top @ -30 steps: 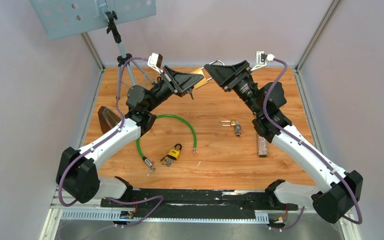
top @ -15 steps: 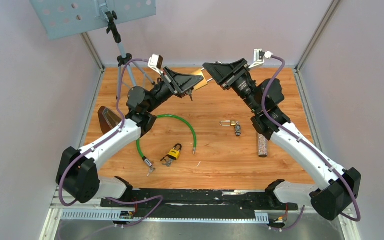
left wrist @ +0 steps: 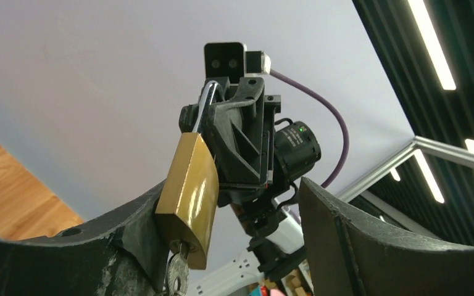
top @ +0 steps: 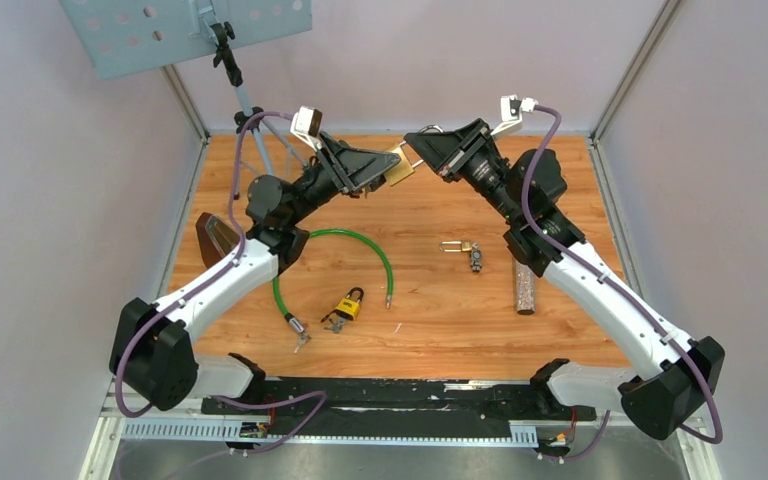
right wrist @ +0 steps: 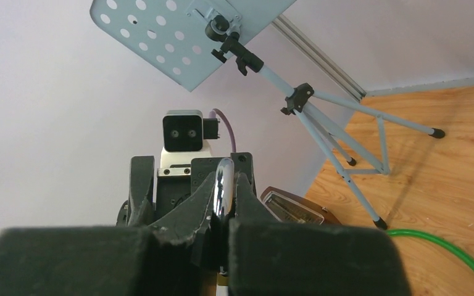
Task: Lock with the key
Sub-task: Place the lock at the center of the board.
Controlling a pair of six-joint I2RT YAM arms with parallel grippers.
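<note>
Large padlock was up off the table at rear centre, with left gripper on its left and right gripper on its right. Tripod stand stood rear left. Case lay at the left edge. Cable lay centre-left, with small padlock between its two ends, toward the front. Second padlock lay right of centre, and cylinder lay further right and nearer.

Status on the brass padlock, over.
Right gripper shut on padlock shackle, held aloft. Left gripper open around padlock, key at its bottom. Nothing in the way.
</note>
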